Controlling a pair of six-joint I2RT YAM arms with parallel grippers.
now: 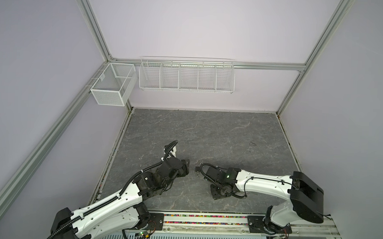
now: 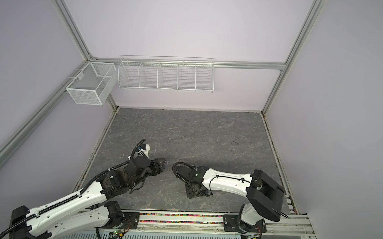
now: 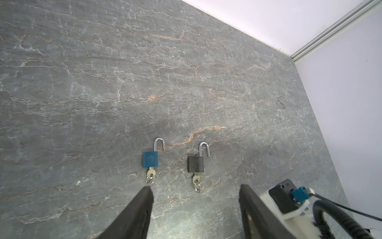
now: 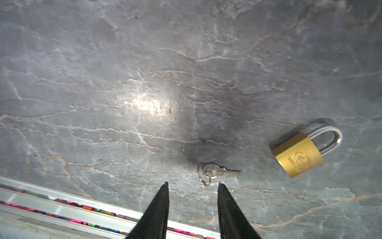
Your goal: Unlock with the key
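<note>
The key [image 4: 217, 171] lies loose on the tabletop [image 4: 103, 62], near the shut gold padlock [image 4: 298, 155]. It is under the right arm [image 1: 261, 183], low near the middle of both top views. The right jaws stand apart just short of it, grasping nothing. The left jaws are wide and empty too. Picking up looks like the step now: the right jaws must pinch its round head.

Left pincer [image 2: 162, 165] over grey tabletop [image 2: 207, 136]
</note>
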